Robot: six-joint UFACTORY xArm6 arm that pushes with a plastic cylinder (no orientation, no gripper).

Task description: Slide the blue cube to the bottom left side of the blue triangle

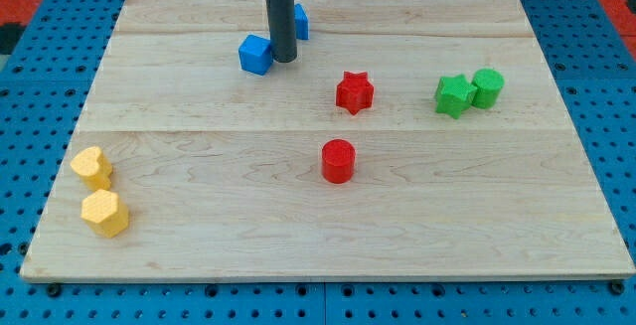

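Our wooden worktop (328,216) carries no readable writing or brand. We have no fingers, only a rod holding nothing. Our tip (284,60) rests just right of the blue cube (255,55), at the far side, left of centre. The blue triangle (301,21) sits half hidden behind the rod. We judge that a push could send the cube too far left, or the rod could nudge the triangle.

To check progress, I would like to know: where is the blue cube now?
The blue cube sits near the view's top, left of centre, just left of my tip, with the blue triangle behind the rod.
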